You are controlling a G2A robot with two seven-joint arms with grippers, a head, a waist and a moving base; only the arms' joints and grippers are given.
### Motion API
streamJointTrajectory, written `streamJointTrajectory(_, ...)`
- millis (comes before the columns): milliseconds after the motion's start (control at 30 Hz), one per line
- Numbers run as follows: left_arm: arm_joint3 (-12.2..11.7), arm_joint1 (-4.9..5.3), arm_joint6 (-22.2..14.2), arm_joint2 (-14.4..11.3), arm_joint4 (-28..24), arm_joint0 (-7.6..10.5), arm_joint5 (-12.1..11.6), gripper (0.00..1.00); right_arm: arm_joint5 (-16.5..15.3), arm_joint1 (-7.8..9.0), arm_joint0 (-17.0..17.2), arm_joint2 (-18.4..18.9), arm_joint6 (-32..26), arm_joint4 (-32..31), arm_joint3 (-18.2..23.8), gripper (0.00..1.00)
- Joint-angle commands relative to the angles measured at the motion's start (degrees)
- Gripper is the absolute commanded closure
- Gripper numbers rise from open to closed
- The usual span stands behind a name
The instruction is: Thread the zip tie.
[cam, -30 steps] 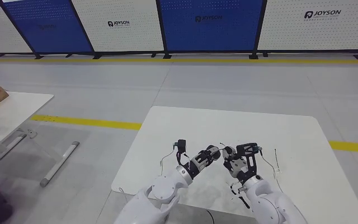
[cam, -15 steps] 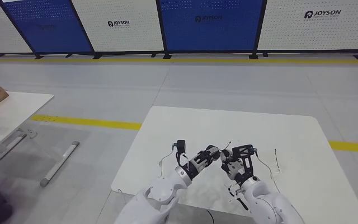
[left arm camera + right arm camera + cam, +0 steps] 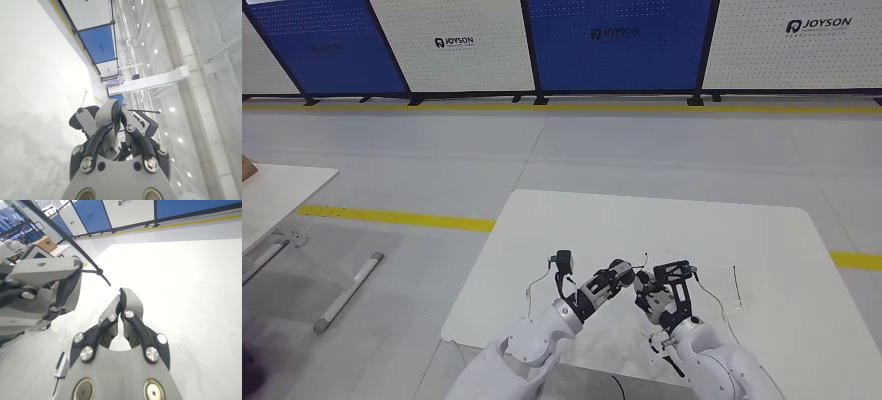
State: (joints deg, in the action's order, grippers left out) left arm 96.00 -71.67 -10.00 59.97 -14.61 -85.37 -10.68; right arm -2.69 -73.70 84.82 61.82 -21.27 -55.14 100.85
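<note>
The left gripper (image 3: pixel 80 269) is clamped shut on the zip tie (image 3: pixel 99 272), pinching a short run of the black strap right behind the head. The head sits just beyond the left fingertips, in the air above the desk (image 3: pixel 170 275). A long stretch of strap comes down at a slant from above the left gripper and passes through the head. Its pointed end sticks out a little way on the far side, aimed down toward the right gripper (image 3: pixel 121 292).

The right gripper has its fingers pressed together at the tips, and nothing can be seen between them. The strap's pointed end stops just short of those fingertips, close but apart, so the right gripper is not touching the tie.

In the left wrist view, the left gripper (image 3: pixel 120 109) shows its two dark pads closed on a thin black strip, with the right gripper's finger just behind and beside it.

From above, the left gripper (image 3: pixel 625 270) and the right gripper (image 3: pixel 645 284) meet nearly tip to tip over the near part of the white desk (image 3: pixel 722 230). A fine dark line rises between them.

A second tie (image 3: pixel 736 283) lies flat on the desk, off to the right of the right gripper and well apart from both.
</note>
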Motion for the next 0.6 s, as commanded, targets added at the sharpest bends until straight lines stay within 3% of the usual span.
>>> streamJointTrajectory(0, -0.2, -0.03, 0.0, -0.1, 0.0, 0.18, 0.6, 1.00, -0.1, 0.04, 0.2, 0.4, 0.5, 0.5, 0.4, 0.51)
streamJointTrajectory(300, -0.4, -0.06, 0.0, -0.3, 0.1, 0.50, 1.0, 1.00, 0.1, 0.16, 0.9, 1.1, 1.3, 0.7, 1.4, 0.57)
streamJointTrajectory(567, -0.7, -0.03, -0.5, -0.5, 0.3, 0.58, 1.4, 1.00, 0.6, 0.13, 0.8, 1.2, 2.0, 0.8, 1.8, 0.70)
